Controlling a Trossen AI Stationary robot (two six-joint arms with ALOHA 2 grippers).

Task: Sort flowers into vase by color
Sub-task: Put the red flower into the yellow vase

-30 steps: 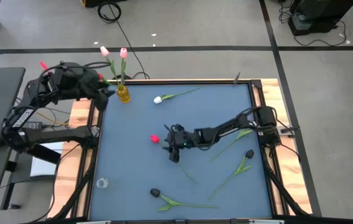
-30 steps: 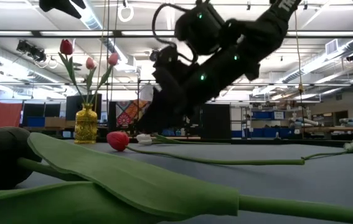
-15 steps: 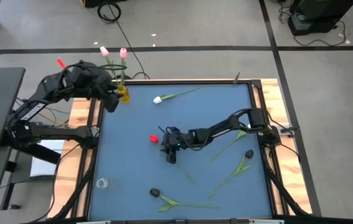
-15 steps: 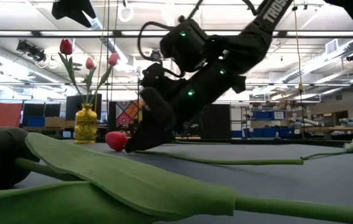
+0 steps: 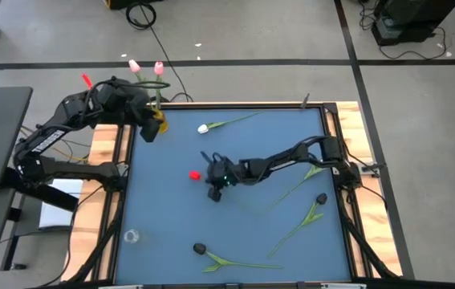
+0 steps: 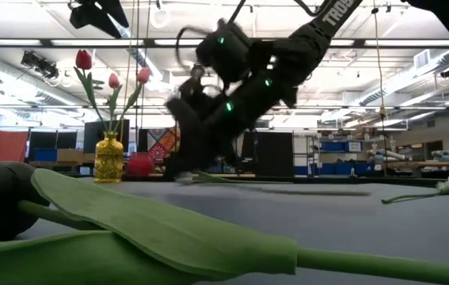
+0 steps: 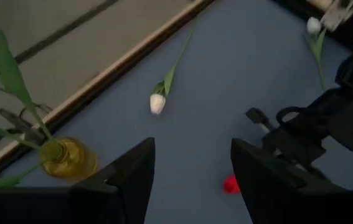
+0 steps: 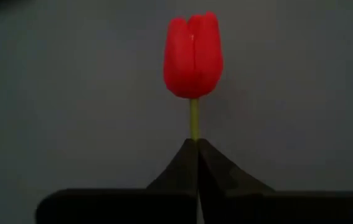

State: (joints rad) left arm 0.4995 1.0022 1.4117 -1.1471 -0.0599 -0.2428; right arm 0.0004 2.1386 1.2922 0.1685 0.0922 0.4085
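my right tool (image 5: 213, 178) is clamped on the stem of the red tulip (image 8: 193, 55), its bud poking out just ahead over the blue counter (image 5: 275, 144). my left tool (image 5: 148, 131), fingers apart, hangs beside the yellow vase (image 7: 66, 158).

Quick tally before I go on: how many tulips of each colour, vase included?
Red artificial tulips: 2
Pink artificial tulips: 2
White artificial tulips: 2
Black artificial tulips: 2
Total: 8
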